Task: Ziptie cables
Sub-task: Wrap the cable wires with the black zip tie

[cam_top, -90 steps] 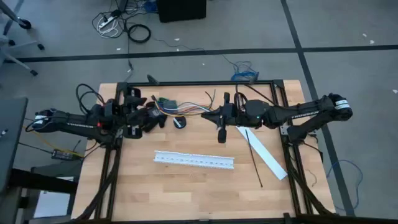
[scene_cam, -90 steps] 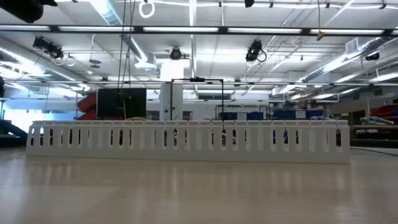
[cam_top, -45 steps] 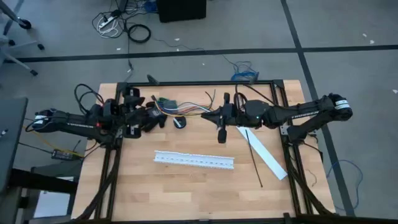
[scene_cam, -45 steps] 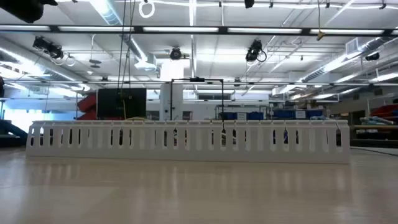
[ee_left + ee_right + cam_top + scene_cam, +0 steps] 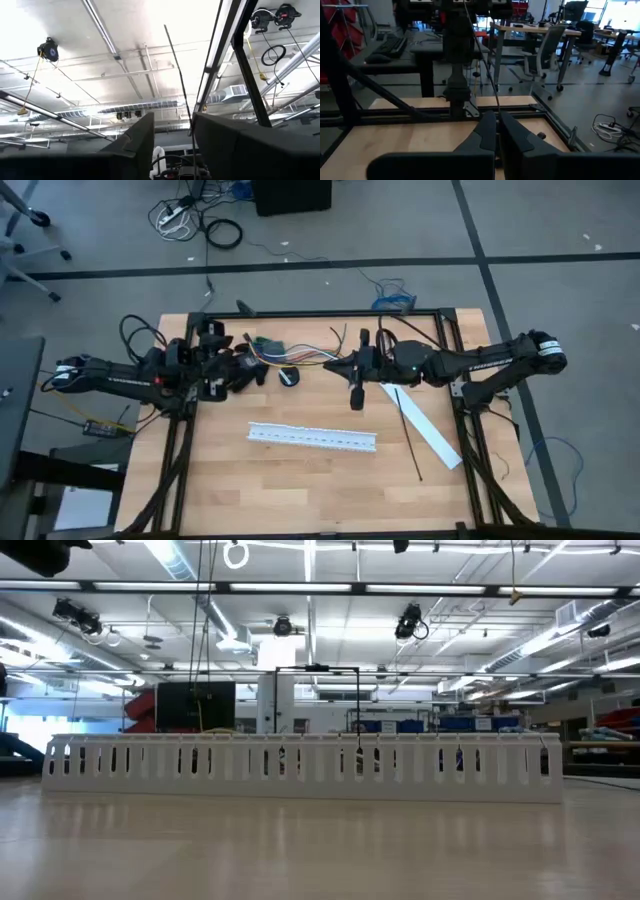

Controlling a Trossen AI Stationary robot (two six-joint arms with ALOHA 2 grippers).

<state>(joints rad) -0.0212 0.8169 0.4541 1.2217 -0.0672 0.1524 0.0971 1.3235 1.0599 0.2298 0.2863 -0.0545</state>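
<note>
Tabletop (image 5: 300,480): light wood, black frame; white slotted channel (image 5: 313,438) lies crosswise at centre.
Cables (image 5: 295,355): loose coloured bunch at the far edge, long axis side to side, running between both hands.
Ziptie (image 5: 407,432): flat on the tabletop, partly across a white strip (image 5: 425,426); long axis slanted, far end toward the right hand, near end toward the right front corner.
Left hand (image 5: 250,367): at the cables' left end; grip cannot be told.
Right hand (image 5: 335,364): fingers pressed together on the cables' right end; ziptie lies apart, on its near right side.
</note>
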